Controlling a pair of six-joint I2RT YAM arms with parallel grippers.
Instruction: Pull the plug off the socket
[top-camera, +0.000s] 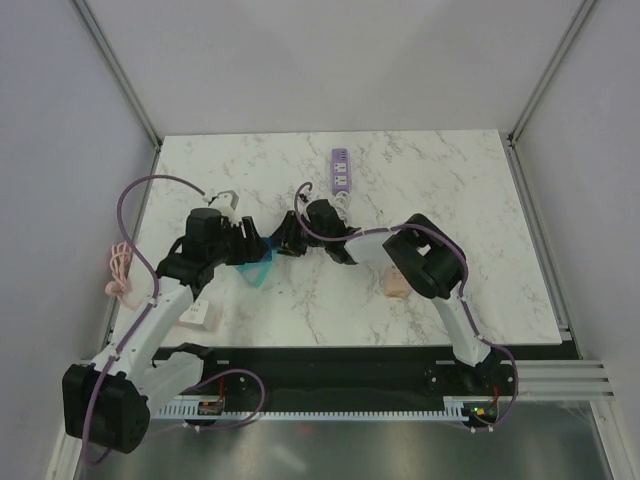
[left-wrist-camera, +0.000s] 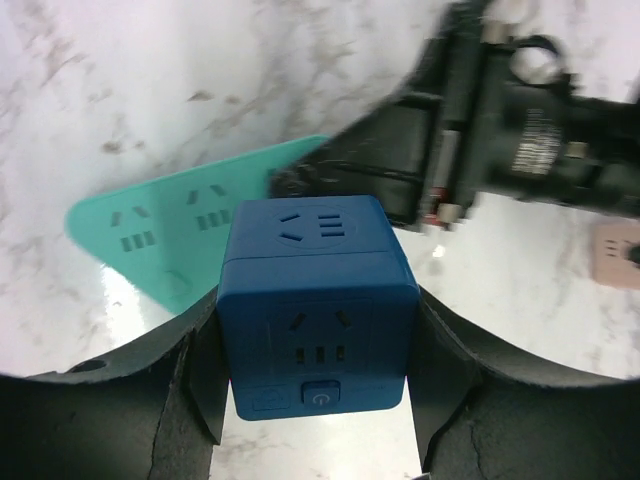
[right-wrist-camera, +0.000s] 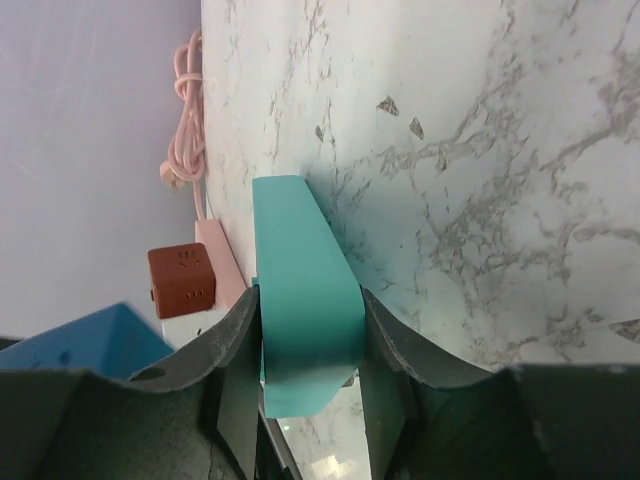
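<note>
Left jaws (left-wrist-camera: 318, 340): closed on a blue cube outlet adapter (left-wrist-camera: 318, 300), one pad on each of its side faces, held at moderate width. The cube's button face points toward the left wrist camera. Right jaws (right-wrist-camera: 310, 350): closed narrowly across the short width of a teal power strip (right-wrist-camera: 305, 290), and the strip's free end runs away toward the upper middle of that frame. In the left wrist view the teal strip's outlet face lies behind the cube at centre left. Cannot tell whether the cube is seated in the strip or only beside it. In the top view both jaws meet at centre frame over the marble worktop (top-camera: 450, 180). A lilac-purple power strip (top-camera: 341, 170) lies at upper centre of that view, untouched by either arm. A tan block (top-camera: 395, 285) rests on the worktop at lower right of centre, well apart from the purple strip and just beside my right forearm. The right wrist view shows a pink power strip (right-wrist-camera: 222, 262) with a red-brown cube (right-wrist-camera: 182, 280) by it at centre left, and a coiled pink cord (right-wrist-camera: 185, 110) above.
</note>
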